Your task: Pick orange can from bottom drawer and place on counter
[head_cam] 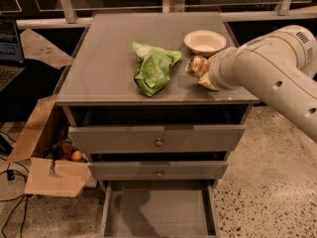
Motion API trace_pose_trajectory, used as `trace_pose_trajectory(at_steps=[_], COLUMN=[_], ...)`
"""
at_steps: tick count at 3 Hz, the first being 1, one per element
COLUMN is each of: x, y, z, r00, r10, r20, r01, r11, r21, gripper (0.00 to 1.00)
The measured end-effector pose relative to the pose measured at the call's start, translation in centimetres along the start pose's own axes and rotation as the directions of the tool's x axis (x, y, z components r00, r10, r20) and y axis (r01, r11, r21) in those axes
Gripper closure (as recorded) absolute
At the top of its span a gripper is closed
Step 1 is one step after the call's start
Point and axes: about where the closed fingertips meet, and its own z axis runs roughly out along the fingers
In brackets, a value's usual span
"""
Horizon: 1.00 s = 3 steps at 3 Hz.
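The orange can (pixel 197 66) is at the end of my white arm, on or just over the counter (pixel 109 63), between the green bag and the white bowl. My gripper (pixel 202 69) is at the can, mostly hidden behind my wrist; it is opening to let the can go. I cannot tell whether the can touches the counter. The bottom drawer (pixel 158 217) stands pulled open at the bottom of the view, with nothing in its grey inside.
A crumpled green bag (pixel 152 68) lies mid-counter. A white bowl (pixel 205 41) sits at the back right. Two upper drawers with metal knobs (pixel 159 143) are slightly open. A cardboard box (pixel 47 160) with small items stands on the floor at left.
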Motion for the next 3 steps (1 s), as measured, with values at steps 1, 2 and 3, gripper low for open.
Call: trace_pose_trajectory(at_steps=[1,2,3], x=[0.0,0.0,0.0], y=[0.0,0.0,0.0], z=[0.0,0.0,0.0], r00=[1.0,1.0,1.0], r10=[0.0,0.0,0.0], r20=[0.0,0.0,0.0], r01=[0.0,0.0,0.0], r11=[1.0,1.0,1.0], r21=[0.0,0.0,0.0], gripper=[0.51,0.28,0.05])
